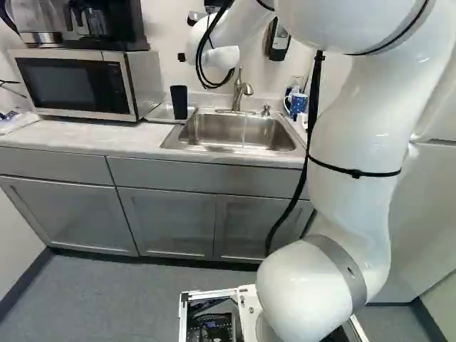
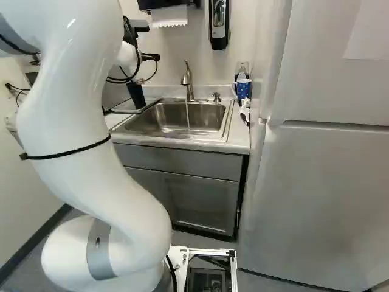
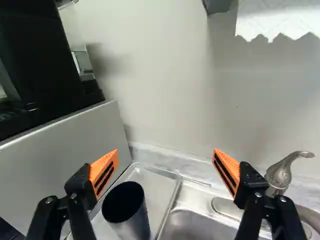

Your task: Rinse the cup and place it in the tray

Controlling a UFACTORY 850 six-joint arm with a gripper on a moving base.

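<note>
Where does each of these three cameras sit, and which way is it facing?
Left base view: on the base, behind and left of the arm, facing ahead and slightly down to the sink; the arm fills the right.
Right base view: behind and right; same direction, arm at left.
Wrist view: facing along the open fingers toward wall and tray; only the fingers show.
Both base views share sink, faucet and dark cup.

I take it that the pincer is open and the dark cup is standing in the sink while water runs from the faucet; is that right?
Not quite: the wrist view shows the dark cup standing in the metal tray beside the sink. The pincer is indeed open, and water runs from the faucet.
</note>
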